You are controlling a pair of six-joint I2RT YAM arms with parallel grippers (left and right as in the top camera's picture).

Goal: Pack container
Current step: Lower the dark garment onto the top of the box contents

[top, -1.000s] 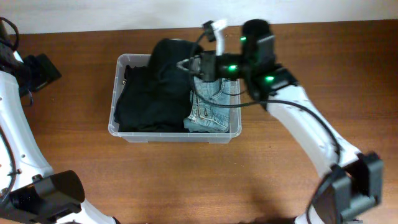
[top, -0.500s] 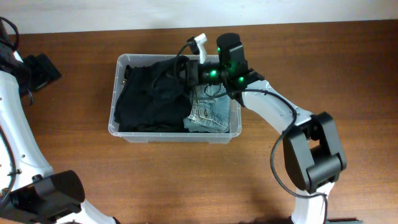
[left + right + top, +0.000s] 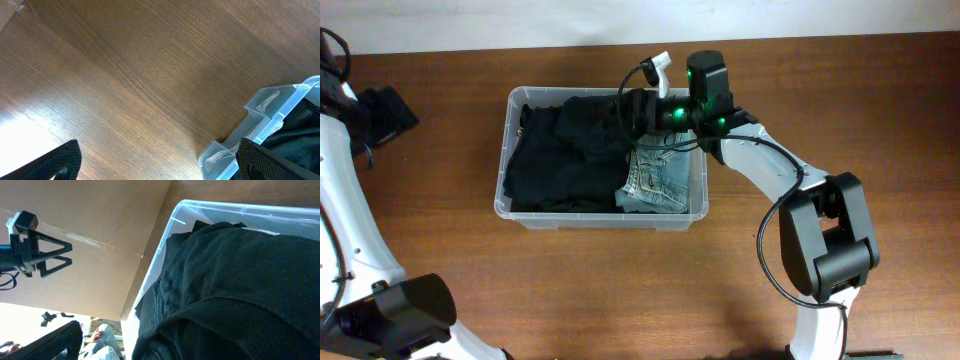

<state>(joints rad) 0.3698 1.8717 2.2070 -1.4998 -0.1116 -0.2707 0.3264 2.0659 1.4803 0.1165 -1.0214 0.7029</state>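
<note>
**Container loaded, grippers empty**

Left gripper [image 3: 160, 162], at 9 o'clock, stood wide open and empty, parked clear. The container [image 3: 604, 214] sat mid-desk [image 3: 440, 250], black garment [image 3: 560, 160] and jeans [image 3: 658, 180] inside. Right gripper [image 3: 628, 110], at its 1 o'clock, hung spread over the garment, gripping nothing, likely to let it settle.

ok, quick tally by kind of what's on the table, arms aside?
container: 1
blue denim garment: 1
black clothing heap: 1 (separate pieces can't be told apart)
Total: 3
</note>
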